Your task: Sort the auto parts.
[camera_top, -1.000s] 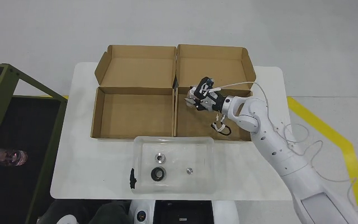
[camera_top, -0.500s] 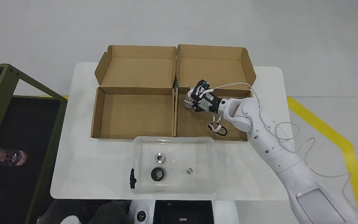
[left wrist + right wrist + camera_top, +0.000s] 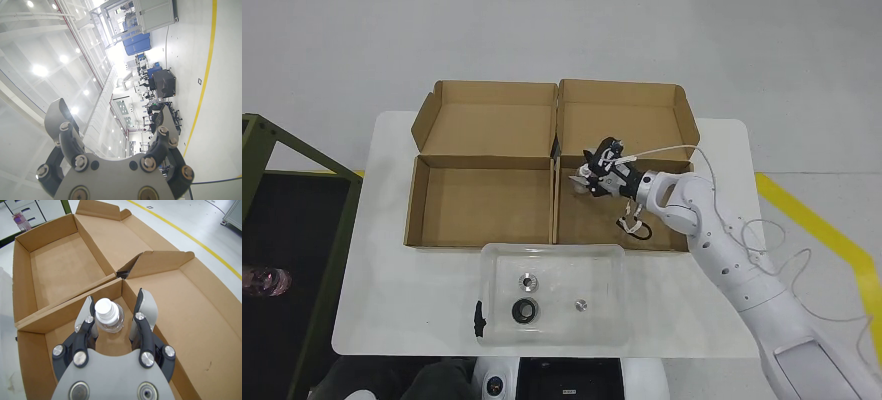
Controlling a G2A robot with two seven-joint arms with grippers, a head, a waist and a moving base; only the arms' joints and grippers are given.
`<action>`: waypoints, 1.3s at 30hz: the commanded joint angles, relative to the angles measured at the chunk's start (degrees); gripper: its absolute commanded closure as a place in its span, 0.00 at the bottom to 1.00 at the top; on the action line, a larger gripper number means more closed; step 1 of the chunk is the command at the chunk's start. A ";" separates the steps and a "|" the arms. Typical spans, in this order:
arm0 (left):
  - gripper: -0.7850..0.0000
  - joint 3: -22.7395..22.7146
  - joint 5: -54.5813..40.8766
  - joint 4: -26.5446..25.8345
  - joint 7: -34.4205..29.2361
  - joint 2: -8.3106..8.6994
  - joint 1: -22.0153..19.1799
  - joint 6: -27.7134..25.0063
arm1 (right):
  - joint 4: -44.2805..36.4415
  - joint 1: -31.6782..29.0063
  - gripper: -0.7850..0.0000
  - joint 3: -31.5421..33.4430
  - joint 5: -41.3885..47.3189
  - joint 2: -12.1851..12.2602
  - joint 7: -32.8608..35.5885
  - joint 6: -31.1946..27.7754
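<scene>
One white-capped clear bottle (image 3: 109, 317) sits in the cardboard box (image 3: 189, 313), at its far left corner, between the right gripper's (image 3: 115, 297) spread fingers.

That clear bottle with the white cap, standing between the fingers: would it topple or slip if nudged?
The bottle stands upright and narrow between the right gripper's open fingers, so a sideways nudge would probably tip it. Its clear, smooth wall looks slippery. Being round, it would likely roll across the box floor once down.
</scene>
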 commanded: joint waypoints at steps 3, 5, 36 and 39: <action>0.00 0.00 0.00 0.00 0.00 0.00 0.00 0.00 | -3.34 -0.47 0.51 1.64 0.32 0.39 0.45 -0.93; 0.00 0.00 0.00 0.00 0.00 0.00 0.00 0.00 | -5.35 -0.96 0.51 2.61 0.52 0.65 0.88 -1.47; 0.00 0.00 0.00 0.00 0.00 0.00 0.00 0.00 | -38.76 -24.38 0.33 13.35 0.43 6.13 15.12 -14.37; 0.00 0.00 0.00 0.00 0.00 0.00 0.00 0.00 | -39.87 -26.16 0.31 13.09 -0.99 6.46 15.84 -15.18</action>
